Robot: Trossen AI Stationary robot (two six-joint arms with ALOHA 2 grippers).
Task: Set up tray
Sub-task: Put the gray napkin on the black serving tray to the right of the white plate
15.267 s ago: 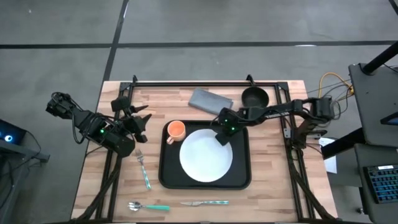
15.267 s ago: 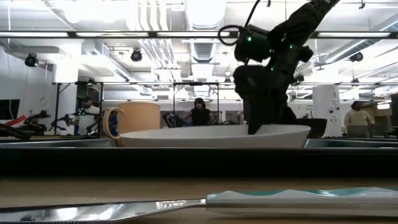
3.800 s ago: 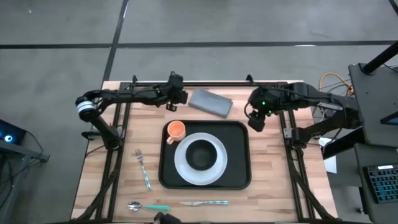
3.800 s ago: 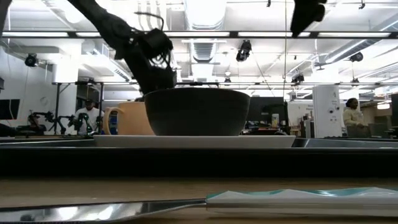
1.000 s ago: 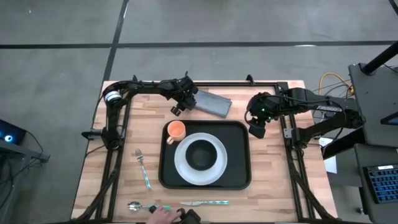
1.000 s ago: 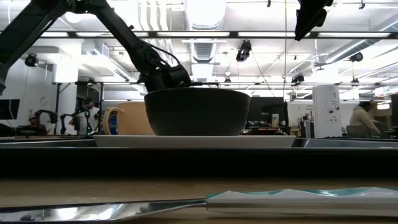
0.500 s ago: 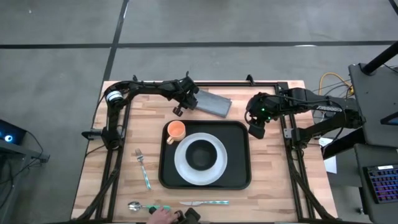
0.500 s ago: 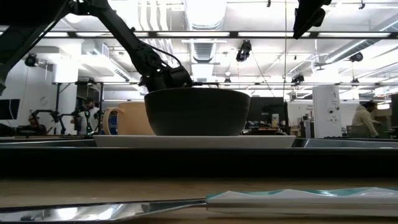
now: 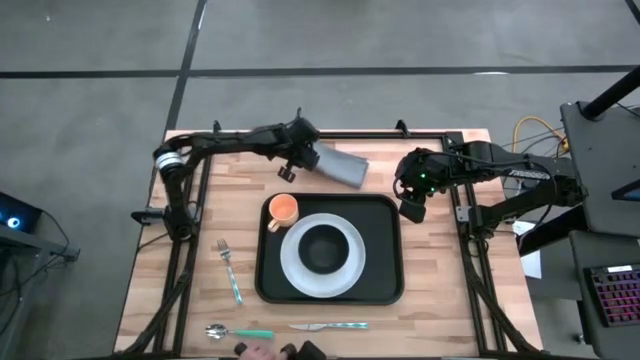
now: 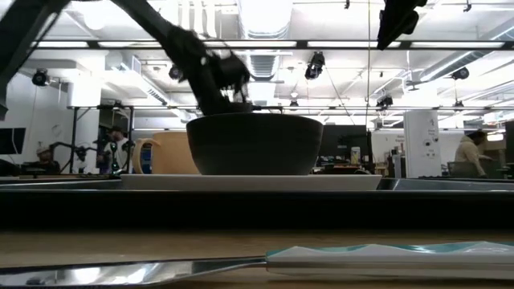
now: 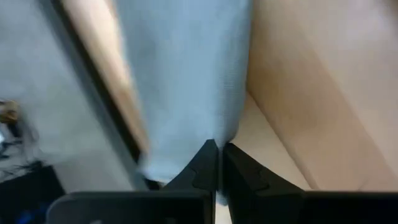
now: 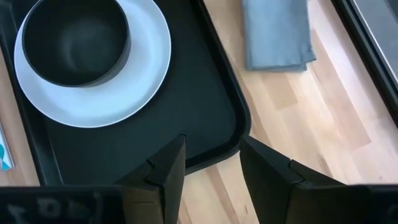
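Wooden table (image 9: 440,320) on a grey workshop floor. Nearest, along the front edge: a spoon (image 9: 236,332) and a knife (image 9: 328,326), with a person's hand (image 9: 256,351) just at the edge. A fork (image 9: 230,270) lies at 9 o'clock of the tray (image 9: 385,255), which sits at table centre and carries a white plate (image 9: 345,275), a black bowl (image 9: 322,249) on it, and an orange mug (image 9: 284,209) at its 11 o'clock corner. Right gripper (image 12: 210,163) hovers at 2 o'clock of the tray, fingers spread, holding nothing. Farthest, at 12 o'clock, left gripper (image 11: 218,163) is clamped on the edge of the grey napkin (image 9: 338,166)
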